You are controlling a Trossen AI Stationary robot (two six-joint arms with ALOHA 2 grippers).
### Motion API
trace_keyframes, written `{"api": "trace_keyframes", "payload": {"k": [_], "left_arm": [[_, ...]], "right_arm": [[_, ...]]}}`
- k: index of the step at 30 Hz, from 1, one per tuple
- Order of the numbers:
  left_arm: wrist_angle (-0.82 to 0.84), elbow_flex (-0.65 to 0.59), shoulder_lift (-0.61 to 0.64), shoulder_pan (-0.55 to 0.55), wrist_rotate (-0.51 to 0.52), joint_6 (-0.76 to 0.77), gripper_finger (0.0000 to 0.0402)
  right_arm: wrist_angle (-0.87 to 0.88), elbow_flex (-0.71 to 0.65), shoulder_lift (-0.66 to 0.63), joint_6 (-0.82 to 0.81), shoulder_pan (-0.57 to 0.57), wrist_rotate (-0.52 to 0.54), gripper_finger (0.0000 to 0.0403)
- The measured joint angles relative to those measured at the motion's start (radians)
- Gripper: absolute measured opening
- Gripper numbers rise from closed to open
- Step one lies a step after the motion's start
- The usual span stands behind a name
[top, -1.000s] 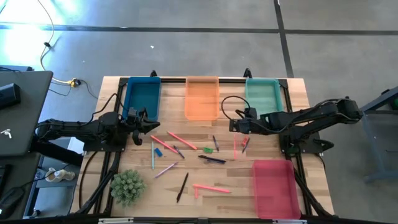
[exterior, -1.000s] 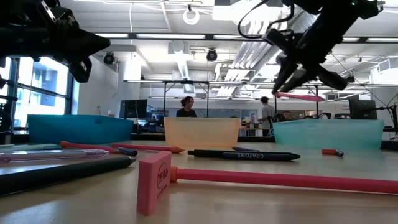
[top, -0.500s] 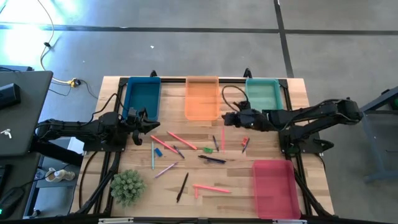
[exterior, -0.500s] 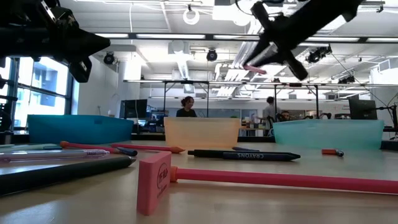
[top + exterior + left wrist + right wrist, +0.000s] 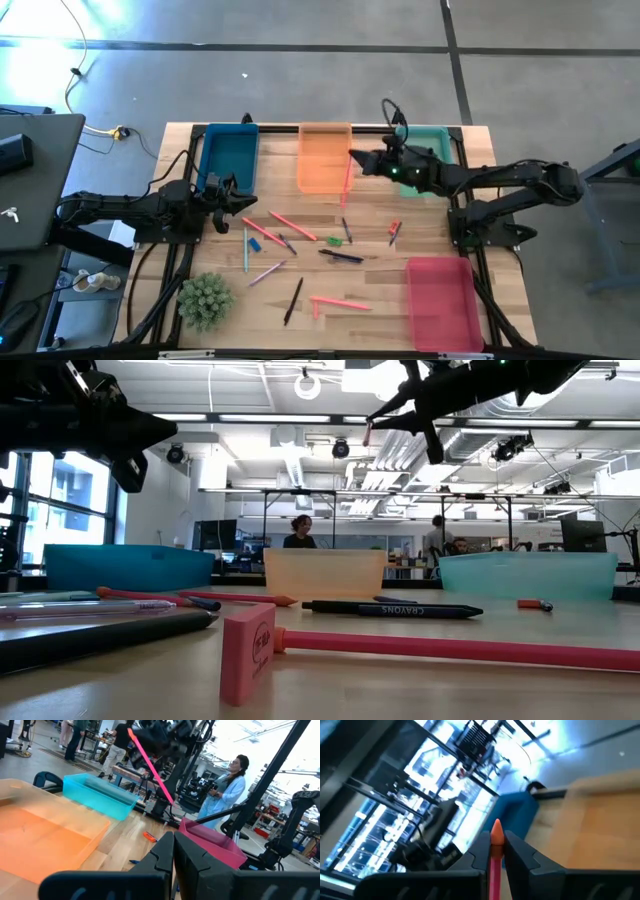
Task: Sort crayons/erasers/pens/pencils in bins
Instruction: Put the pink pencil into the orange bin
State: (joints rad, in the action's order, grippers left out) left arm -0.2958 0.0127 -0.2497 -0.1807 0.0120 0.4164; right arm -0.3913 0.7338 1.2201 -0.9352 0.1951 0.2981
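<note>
- Four bins ring the work in the high view: dark blue bin [image 5: 228, 155], orange bin [image 5: 325, 157], teal bin [image 5: 424, 152] along the far edge, red-pink bin [image 5: 439, 301] at the near right. The right gripper [image 5: 356, 160], jaws clamped on a salmon-pink stick [image 5: 346, 186], sits over the orange bin's right wall. Released there, the stick could catch that rim and tip out onto the table; it hangs loosely angled, so a swing might worsen that. The left gripper [image 5: 238, 191], jaws shut and empty, waits near the blue bin, well apart. Pens, erasers and more sticks lie scattered mid-table.
- Low view: the right gripper [image 5: 385, 412] rides high above the bin walls, so open room below is ample; a dark crayon [image 5: 392, 608] and a pink eraser [image 5: 248, 652] lie on the table beneath.
- Left wrist view: the stick [image 5: 150, 766] slants steeply under the far arm, to the right of the teal bin.
- Right wrist view: the fingers [image 5: 481, 851] pinch the stick's [image 5: 495, 851] upper part, tip protruding; a thin hold could slip.
</note>
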Motion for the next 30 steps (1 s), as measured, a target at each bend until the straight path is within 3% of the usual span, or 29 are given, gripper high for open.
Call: {"api": "trace_keyframes", "payload": {"k": [11,16,20,30], "left_arm": [[0.0,0.0,0.0,0.0,0.0,0.0,0.0001],[0.0,0.0,0.0,0.0,0.024,0.0,0.0001],[0.0,0.0,0.0,0.0,0.034,0.0,0.0001],[0.0,0.0,0.0,0.0,0.034,0.001,0.0001]], "right_arm": [[-0.018,0.059,0.01,0.084,0.148,-0.151,0.0021],[0.156,0.183,0.04,0.174,0.22,-0.19,0.0021],[0.262,0.266,0.093,0.224,0.269,-0.206,0.0021],[0.268,0.438,0.307,0.309,0.303,-0.274,0.0021]]}}
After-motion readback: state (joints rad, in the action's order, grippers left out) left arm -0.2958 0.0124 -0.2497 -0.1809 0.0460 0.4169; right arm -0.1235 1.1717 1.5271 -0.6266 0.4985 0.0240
